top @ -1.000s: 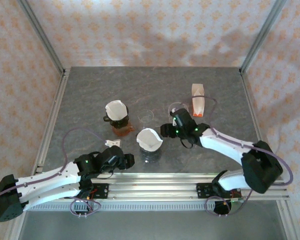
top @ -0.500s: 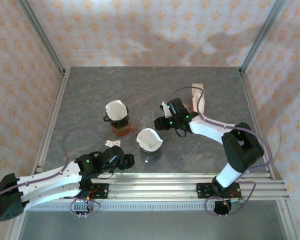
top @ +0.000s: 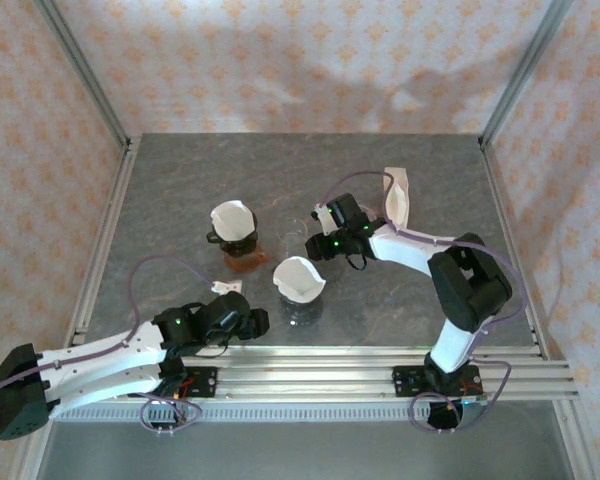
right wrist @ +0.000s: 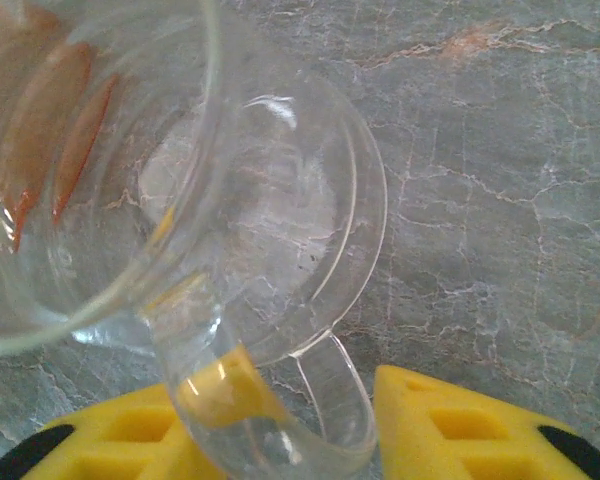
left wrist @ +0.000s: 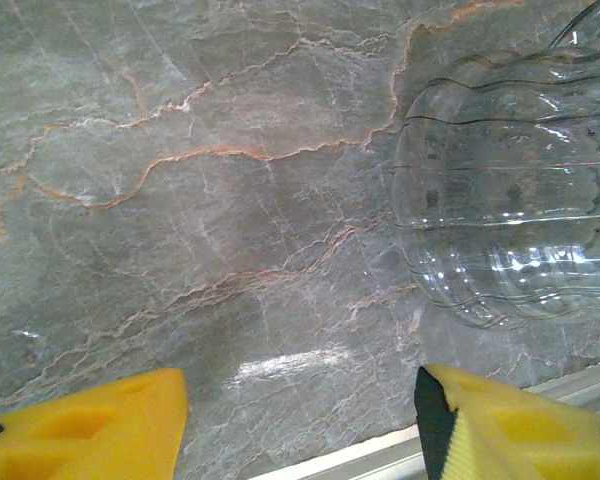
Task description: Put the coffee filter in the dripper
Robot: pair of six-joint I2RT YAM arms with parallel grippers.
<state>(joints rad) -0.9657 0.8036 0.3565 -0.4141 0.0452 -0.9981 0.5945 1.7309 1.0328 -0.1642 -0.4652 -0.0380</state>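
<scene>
Right gripper (right wrist: 312,402) straddles handle (right wrist: 332,388) of glass dripper (right wrist: 270,200).

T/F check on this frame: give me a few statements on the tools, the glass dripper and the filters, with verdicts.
1. The left tool is open with nothing in it. True.
2. The right tool straddles the handle of the clear glass dripper. True.
3. That dripper has a filter in it. False: it is empty.
4. The left arm reaches to the far edge of the table. False: it lies along the near edge.
5. Two white filters sit in other drippers. True: one in the amber dripper, one nearer the arms.
</scene>
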